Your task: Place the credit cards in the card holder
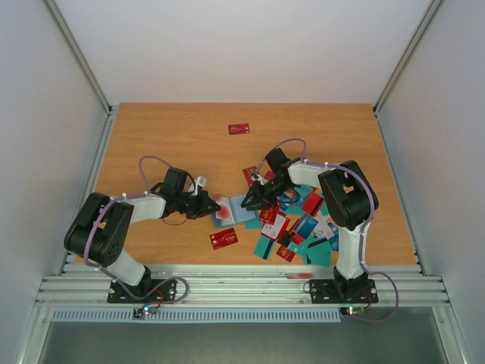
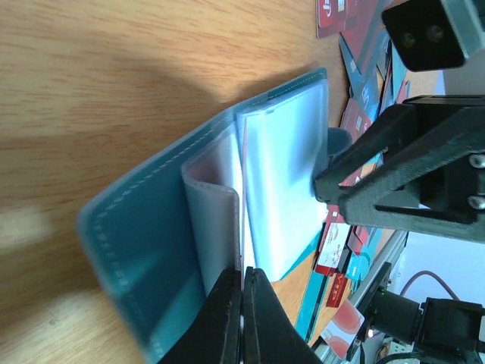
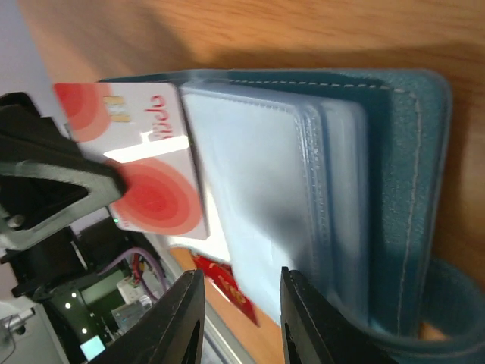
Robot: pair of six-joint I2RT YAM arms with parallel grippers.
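The right wrist and top external views show a white-and-red card at the card holder's edge nearest the left gripper; whether it sits in a pocket cannot be told. The holder lies open on the tabletop, its long axis running from gripper to gripper. The left gripper pinches the white-and-red card, the right gripper is spread astride the opposite edge, and the credit cards are heaped beyond that edge.

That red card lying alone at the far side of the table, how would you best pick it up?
Probably by its long edges, pinched across the narrow width, coming straight down. The red card lies flat on the table with bare wood all round, so only its edges offer a hold.
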